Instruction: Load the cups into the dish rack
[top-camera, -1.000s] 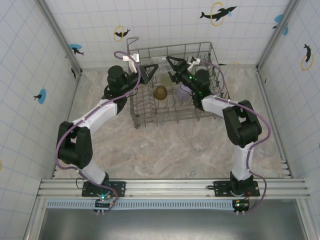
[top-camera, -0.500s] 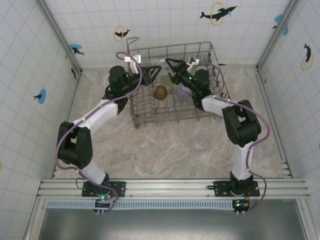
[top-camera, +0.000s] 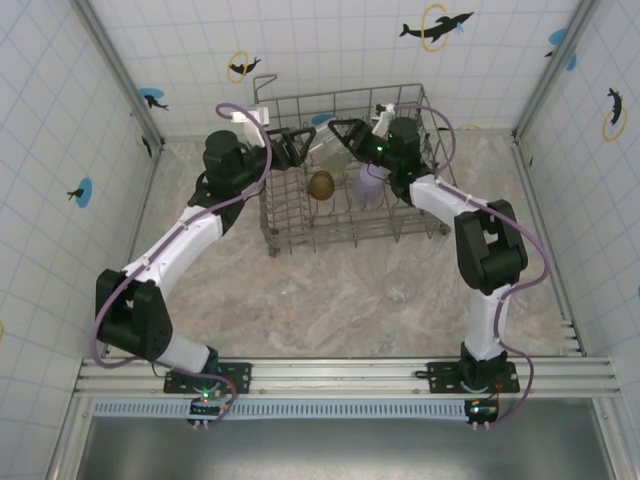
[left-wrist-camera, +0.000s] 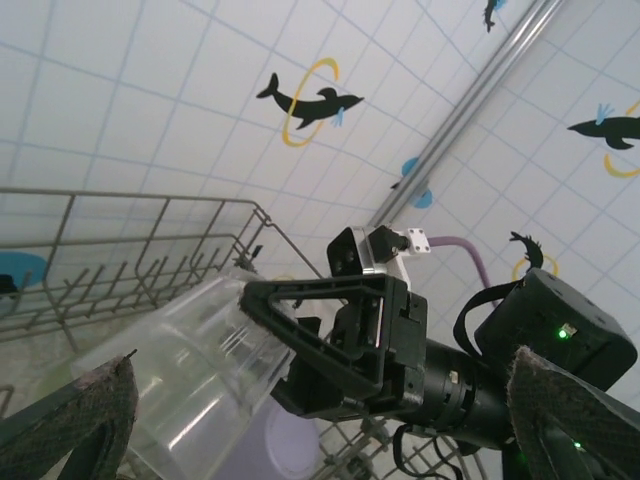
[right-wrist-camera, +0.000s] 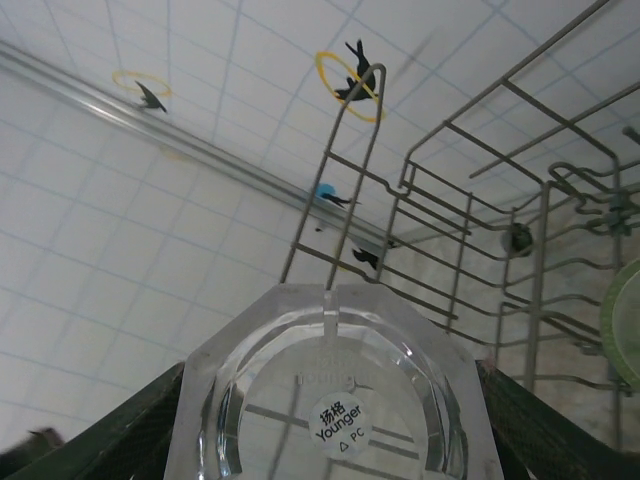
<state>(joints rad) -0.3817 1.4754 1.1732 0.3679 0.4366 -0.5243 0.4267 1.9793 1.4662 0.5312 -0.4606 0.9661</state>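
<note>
Right pincer (right-wrist-camera: 335, 445) grips a clear cup (right-wrist-camera: 330, 350), base label (right-wrist-camera: 338, 428) facing its wrist camera; left pincer (left-wrist-camera: 325, 415) gapes.

The dish rack (top-camera: 281, 205) is grey wire. One amber-brown cup (top-camera: 321, 185), one lilac cup (top-camera: 367, 186), and a clear cup (right-wrist-camera: 330, 400) with a white printed sticker (right-wrist-camera: 337, 425). A pale green rim (right-wrist-camera: 627, 320) is probably another cup. White tiled walls (top-camera: 330, 45) show black dolphins (top-camera: 435, 25) in yellow rings. The table (top-camera: 330, 290) is marbled beige.

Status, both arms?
Left gripper, jaws open. Right gripper, jaws shut on clear cup over rack. Amber cup and lilac cup already racked.
</note>
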